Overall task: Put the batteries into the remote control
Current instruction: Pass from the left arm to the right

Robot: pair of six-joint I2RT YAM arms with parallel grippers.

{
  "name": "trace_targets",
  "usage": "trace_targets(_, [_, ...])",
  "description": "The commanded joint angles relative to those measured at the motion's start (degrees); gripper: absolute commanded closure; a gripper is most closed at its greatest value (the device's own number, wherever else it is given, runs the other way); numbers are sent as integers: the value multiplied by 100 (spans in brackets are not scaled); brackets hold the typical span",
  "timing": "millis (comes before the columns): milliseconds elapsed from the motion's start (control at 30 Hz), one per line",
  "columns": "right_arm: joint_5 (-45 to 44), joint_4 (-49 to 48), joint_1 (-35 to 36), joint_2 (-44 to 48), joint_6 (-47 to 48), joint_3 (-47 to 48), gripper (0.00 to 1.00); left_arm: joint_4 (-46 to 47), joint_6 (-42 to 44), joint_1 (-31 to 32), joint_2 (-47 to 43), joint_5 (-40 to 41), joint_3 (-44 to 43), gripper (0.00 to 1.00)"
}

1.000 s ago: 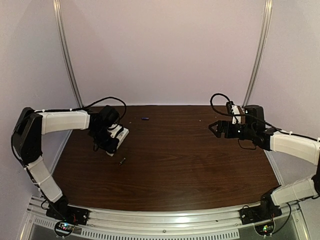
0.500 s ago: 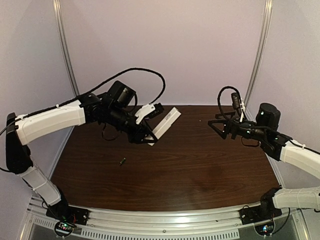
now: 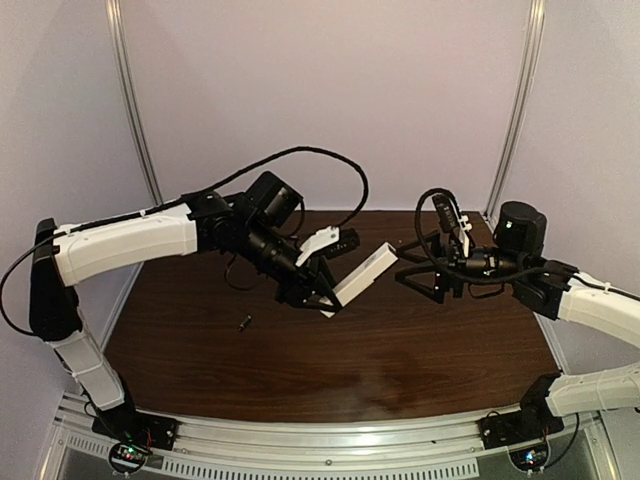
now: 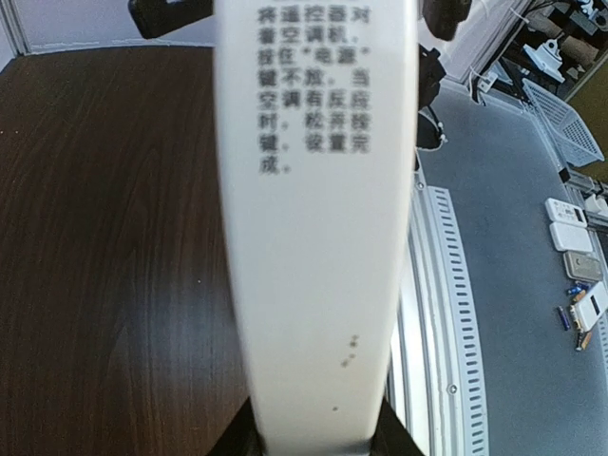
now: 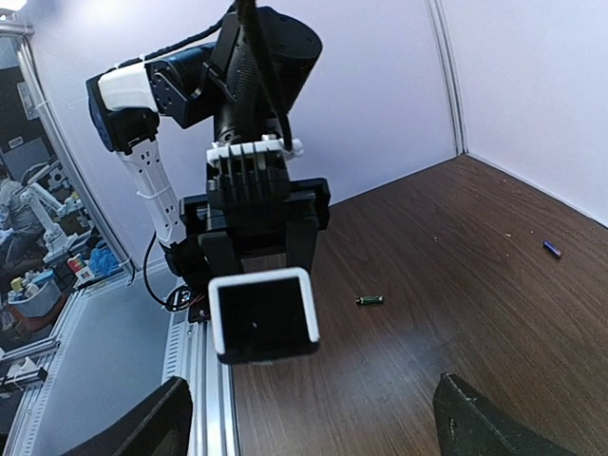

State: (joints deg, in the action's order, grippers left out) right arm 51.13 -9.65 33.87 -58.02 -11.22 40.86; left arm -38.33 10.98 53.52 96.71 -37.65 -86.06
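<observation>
The left jaws clamp the remote control (image 3: pixel 365 275) aloft, its free end just before the wide-spread right jaws. Two batteries (image 5: pixel 370 300) lie on the worktop (image 3: pixel 400 340).

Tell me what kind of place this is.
Probably a robotics lab cell: left arm and right arm bolted at a wooden table, plain white walls around it, spare remotes lying beyond.

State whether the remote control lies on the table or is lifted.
Lifted: the left gripper holds the remote control slanting in mid-air.
</observation>
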Motion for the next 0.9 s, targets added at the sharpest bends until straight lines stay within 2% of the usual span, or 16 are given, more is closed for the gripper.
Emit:
trace_targets(0, [142, 408, 255, -119, 294, 305, 13, -92, 273, 149, 154, -70, -310, 90])
trace_targets(267, [247, 643, 528, -355, 486, 564, 33, -171, 373, 262, 352, -67, -449, 92])
trace_targets(500, [305, 752, 599, -403, 552, 646, 61, -204, 431, 262, 473, -125, -546, 92])
trace_targets(867, [243, 1142, 694, -482, 783, 813, 86, -413, 566, 261, 578, -87, -683, 93])
